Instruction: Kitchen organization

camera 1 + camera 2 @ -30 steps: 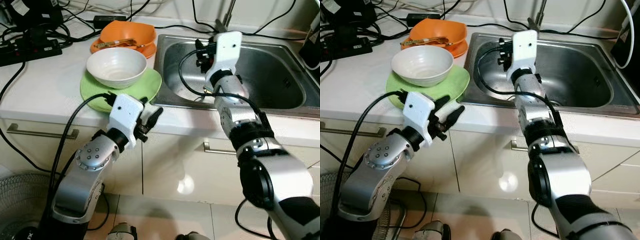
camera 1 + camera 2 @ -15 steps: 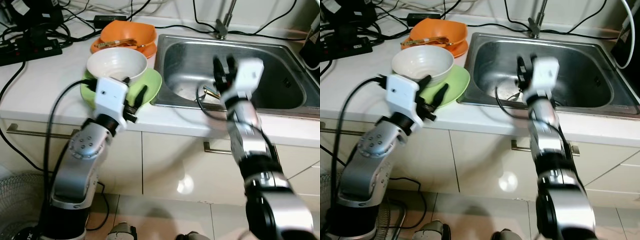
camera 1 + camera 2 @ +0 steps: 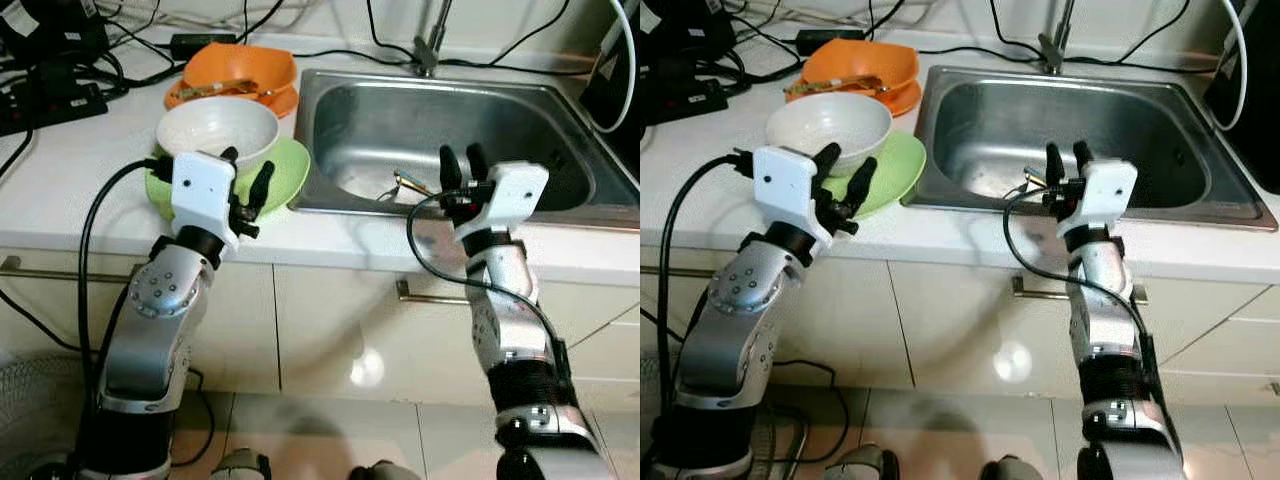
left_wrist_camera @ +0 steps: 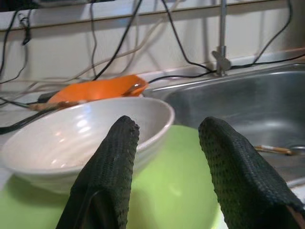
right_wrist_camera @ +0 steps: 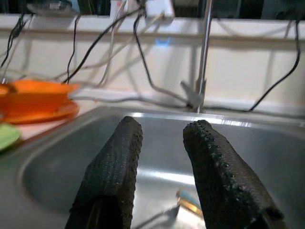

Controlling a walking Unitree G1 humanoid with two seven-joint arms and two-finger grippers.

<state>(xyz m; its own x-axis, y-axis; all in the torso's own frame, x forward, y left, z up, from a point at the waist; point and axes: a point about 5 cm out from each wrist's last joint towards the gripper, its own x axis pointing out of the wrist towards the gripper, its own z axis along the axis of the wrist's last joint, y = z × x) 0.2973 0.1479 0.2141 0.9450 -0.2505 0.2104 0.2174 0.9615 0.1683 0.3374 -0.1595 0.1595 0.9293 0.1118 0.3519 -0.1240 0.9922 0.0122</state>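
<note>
A white bowl [image 3: 216, 130] rests on a green plate [image 3: 285, 170] on the counter, left of the steel sink [image 3: 560, 110]. Behind them an orange bowl [image 3: 240, 68] sits on an orange plate, holding a utensil. A small utensil [image 3: 408, 183] lies on the sink floor. My left gripper [image 3: 246, 180] is open at the near rim of the green plate, pointing at the white bowl [image 4: 81, 138]. My right gripper [image 3: 458, 166] is open and empty, raised at the sink's front edge and facing the tap [image 5: 202, 57].
Black cables and a power strip [image 3: 50, 100] crowd the back left of the counter. A dark object [image 3: 615, 70] stands at the sink's right. Cabinet fronts with metal handles [image 3: 425, 293] run below the counter, above a glossy tiled floor.
My right gripper has drawn back from deep over the sink to its front edge. My left gripper has moved from the counter's front edge to the green plate's rim.
</note>
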